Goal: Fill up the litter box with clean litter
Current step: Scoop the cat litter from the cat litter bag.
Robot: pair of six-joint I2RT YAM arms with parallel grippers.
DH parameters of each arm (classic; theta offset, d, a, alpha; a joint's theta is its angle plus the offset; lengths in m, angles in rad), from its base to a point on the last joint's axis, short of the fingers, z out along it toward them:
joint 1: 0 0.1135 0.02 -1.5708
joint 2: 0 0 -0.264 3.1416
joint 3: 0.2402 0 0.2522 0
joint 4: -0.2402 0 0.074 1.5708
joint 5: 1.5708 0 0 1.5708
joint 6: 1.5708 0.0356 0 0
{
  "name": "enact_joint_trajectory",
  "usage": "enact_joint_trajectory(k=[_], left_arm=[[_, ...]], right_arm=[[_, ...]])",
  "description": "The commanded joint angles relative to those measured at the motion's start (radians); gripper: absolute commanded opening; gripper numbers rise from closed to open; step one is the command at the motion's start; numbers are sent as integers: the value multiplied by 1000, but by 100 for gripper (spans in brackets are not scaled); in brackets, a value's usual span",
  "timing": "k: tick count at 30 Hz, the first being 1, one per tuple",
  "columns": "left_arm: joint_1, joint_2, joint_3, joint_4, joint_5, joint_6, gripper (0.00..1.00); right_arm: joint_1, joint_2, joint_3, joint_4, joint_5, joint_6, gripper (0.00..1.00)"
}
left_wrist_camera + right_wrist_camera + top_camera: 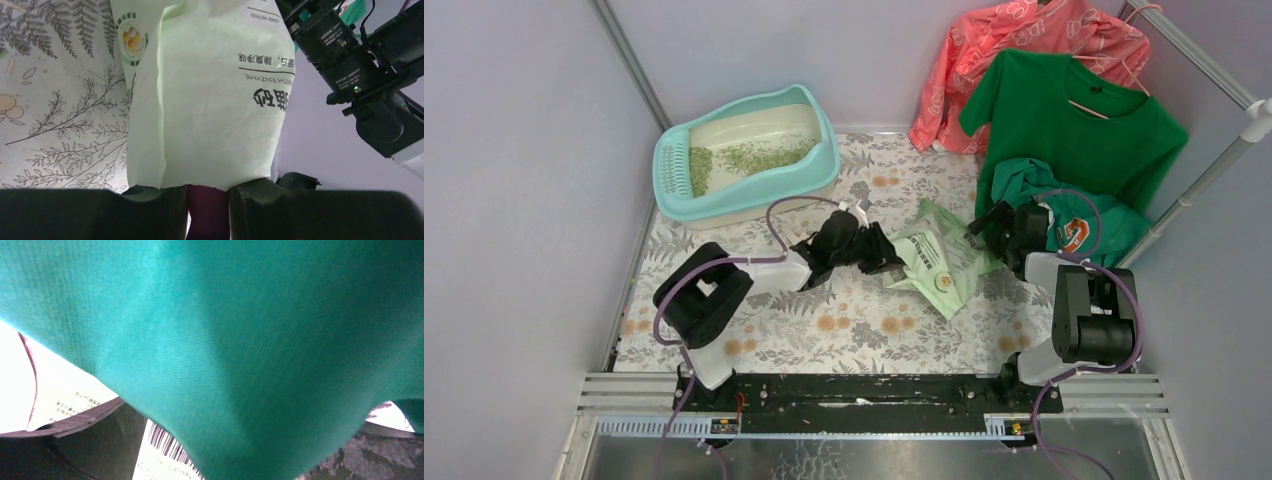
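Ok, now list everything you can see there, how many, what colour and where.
tablecloth: one, white with grey ferns, under everything
litter box: one, turquoise rim, cream basin, far left
clean litter: one patch, pale green, inside the litter box
litter bag: one, light green, printed, mid tablecloth
dark purple item: one, under the bag's near edge, unidentifiable
pink garment: one, coral, hanging far right
T-shirt: one, green, on a hanger before it
teal garment: one, orange print, bunched below the T-shirt
left hand: one, black, closed on the bag's left edge
right hand: one, black, open, bag's right edge
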Motion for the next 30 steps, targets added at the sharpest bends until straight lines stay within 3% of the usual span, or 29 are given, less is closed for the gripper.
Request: enact_joint_trajectory(k=[1, 8, 19, 30], left_arm=[[-23, 54, -134, 442, 63, -119, 6], [-23, 183, -243, 811, 73, -228, 6], [-70, 425, -238, 1250, 45, -431, 6], [-78, 273, -392, 1236, 48, -399, 5]], right_arm=[[-5, 21, -26, -115, -2, 2, 100], [-6, 9, -37, -98, -11, -2, 100], [-6, -8, -51, -79, -10, -7, 100], [-6, -7, -53, -76, -21, -11, 100]])
